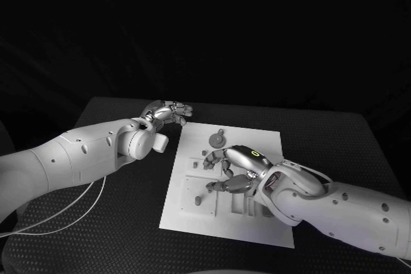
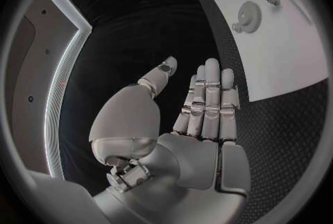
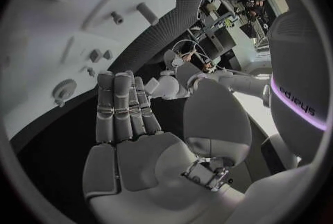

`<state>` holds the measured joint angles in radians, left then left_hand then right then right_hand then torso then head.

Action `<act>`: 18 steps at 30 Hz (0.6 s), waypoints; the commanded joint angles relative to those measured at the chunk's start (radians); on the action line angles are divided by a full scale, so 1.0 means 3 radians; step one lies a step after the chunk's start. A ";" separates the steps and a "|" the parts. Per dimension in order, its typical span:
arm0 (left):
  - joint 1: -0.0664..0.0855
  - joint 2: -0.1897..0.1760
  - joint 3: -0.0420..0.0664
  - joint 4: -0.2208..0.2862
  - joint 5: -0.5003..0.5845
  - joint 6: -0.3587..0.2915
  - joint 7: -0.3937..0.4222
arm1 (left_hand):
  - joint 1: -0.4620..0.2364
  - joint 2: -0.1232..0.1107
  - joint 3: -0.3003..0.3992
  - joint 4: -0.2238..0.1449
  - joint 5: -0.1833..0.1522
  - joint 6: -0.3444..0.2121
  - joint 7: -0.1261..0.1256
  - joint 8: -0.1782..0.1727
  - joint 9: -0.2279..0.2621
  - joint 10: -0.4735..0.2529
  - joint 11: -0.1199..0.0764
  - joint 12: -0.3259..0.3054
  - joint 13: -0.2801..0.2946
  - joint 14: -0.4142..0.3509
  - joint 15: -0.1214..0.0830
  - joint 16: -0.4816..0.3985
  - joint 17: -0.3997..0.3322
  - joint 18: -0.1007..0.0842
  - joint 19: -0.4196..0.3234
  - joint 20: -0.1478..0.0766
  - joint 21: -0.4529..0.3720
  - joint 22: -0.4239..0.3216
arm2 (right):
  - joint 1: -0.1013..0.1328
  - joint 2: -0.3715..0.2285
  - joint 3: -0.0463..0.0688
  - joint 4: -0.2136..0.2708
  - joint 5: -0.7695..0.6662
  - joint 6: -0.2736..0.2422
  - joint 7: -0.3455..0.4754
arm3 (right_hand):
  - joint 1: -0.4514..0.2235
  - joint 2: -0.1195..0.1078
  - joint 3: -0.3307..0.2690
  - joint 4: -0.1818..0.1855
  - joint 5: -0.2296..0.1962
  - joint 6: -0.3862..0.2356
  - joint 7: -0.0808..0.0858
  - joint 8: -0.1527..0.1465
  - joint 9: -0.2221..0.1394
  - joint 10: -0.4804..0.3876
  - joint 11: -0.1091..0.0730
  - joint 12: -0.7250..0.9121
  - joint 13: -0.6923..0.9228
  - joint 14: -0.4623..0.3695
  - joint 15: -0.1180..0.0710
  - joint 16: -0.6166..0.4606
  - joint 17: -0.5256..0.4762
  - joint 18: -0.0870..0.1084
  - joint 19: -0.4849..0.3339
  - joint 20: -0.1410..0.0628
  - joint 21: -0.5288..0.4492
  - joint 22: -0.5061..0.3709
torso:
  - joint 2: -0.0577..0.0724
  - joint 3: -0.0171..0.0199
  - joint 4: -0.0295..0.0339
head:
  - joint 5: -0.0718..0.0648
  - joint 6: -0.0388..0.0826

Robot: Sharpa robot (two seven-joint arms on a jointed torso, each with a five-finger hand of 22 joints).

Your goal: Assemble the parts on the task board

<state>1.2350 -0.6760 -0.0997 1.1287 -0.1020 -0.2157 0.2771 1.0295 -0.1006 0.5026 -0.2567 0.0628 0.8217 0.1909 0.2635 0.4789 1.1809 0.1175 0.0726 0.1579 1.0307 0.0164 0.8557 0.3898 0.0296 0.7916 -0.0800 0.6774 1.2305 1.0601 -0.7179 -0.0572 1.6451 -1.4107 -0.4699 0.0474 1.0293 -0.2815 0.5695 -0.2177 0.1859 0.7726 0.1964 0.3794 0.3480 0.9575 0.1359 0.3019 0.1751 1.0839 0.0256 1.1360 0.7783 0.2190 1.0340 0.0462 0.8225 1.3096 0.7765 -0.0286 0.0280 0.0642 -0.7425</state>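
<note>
The white task board (image 1: 250, 138) lies in the middle of the black table. A grey gear-shaped part (image 1: 218, 140) sits near its far edge, and small grey parts (image 1: 197, 200) stand in its left half. My right hand (image 1: 231, 167) hovers over the board's middle with its fingers apart and nothing in them. In the right wrist view the right hand (image 3: 128, 118) has straight fingers, with the gear (image 3: 64, 90) and two pegs (image 3: 147, 13) beyond it. My left hand (image 1: 168, 113) is off the board's far left corner, fingers extended and holding nothing. The left wrist view shows the left hand (image 2: 201, 113) beside the board (image 2: 277, 51) and the gear (image 2: 248, 13).
The black textured table (image 1: 111, 226) surrounds the board. A white cable (image 1: 81, 205) runs under my left arm at the table's left side. The board's recessed slots (image 1: 244, 205) lie near its front edge, close to my right forearm.
</note>
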 commanded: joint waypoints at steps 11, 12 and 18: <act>0.0003 0.0025 0.0001 -0.0063 0.0014 0.0069 0.0031 | -0.0027 0.0005 -0.0003 0.0014 -0.0018 -0.0024 0.0002 0.0007 -0.0002 0.0001 0.0015 0.0008 0.0004 0.0025 0.0003 -0.0017 0.0006 0.0044 0.0020 -0.0004 -0.0020 0.0006 | 0.0252 -0.0445 0.0077 -0.0022 0.1138 0.0586 -0.0221 | 0.0268 0.0229 0.0157 -0.0060 -0.0264 0.0239 -0.0079 0.0148 0.0052 0.0496 -0.0199 0.0454 0.0158 0.0112 -0.0196 0.0087 -0.0074 0.0143 0.0133 -0.0088 0.0078 0.0042 | -0.0010 0.0007 -0.0017 | -0.0099 0.0056; 0.0003 0.0024 0.0001 -0.0063 0.0014 0.0070 0.0029 | -0.0028 0.0006 -0.0003 0.0015 -0.0019 -0.0023 0.0001 0.0008 -0.0002 0.0001 0.0015 0.0008 0.0005 0.0025 0.0003 -0.0017 0.0006 0.0044 0.0020 -0.0004 -0.0020 0.0006 | 0.0268 -0.0481 0.0077 -0.0031 0.1141 0.0689 -0.0297 | 0.0263 0.0223 0.0172 -0.0064 -0.0300 0.0247 -0.0096 0.0149 0.0062 0.0512 -0.0240 0.0578 0.0266 0.0114 -0.0224 0.0078 -0.0092 0.0143 0.0130 -0.0086 0.0070 0.0036 | -0.0011 0.0007 -0.0017 | -0.0115 0.0058; 0.0002 0.0014 -0.0001 -0.0049 0.0014 0.0076 0.0028 | -0.0031 0.0008 -0.0005 0.0018 -0.0019 -0.0020 0.0000 0.0011 -0.0001 0.0003 0.0014 0.0009 0.0005 0.0025 0.0003 -0.0019 0.0008 0.0043 0.0020 -0.0004 -0.0022 0.0008 | 0.0279 -0.0681 0.0070 -0.0045 0.1187 0.0995 -0.0630 | 0.0068 0.0184 0.0094 0.0073 -0.0397 0.0289 -0.0188 0.0182 0.0256 -0.0028 -0.0348 0.2500 0.1920 0.0094 -0.0326 0.0480 0.0183 0.0143 0.0188 -0.0160 0.0364 0.0079 | -0.0007 0.0005 -0.0018 | -0.0177 0.0068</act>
<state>1.2347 -0.6731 -0.1005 1.1098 -0.1020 -0.2109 0.2776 1.0295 -0.1007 0.5026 -0.2567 0.0627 0.8216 0.1909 0.2635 0.4790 1.1809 0.1175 0.0726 0.1579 1.0307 0.0164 0.8557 0.3907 0.0226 0.7915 -0.0799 0.6774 1.2313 1.1449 -0.9132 -0.0353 1.6294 -1.0968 -0.2738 -0.0624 1.0605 -0.2254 0.5964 -0.2016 0.0697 0.8529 0.1373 0.4308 0.4165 0.9833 0.0366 1.0043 0.7056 1.1193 -0.0683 1.2682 0.8215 0.2256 1.0897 0.0083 0.9151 1.3074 0.7739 -0.0266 0.0229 0.0192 -0.7233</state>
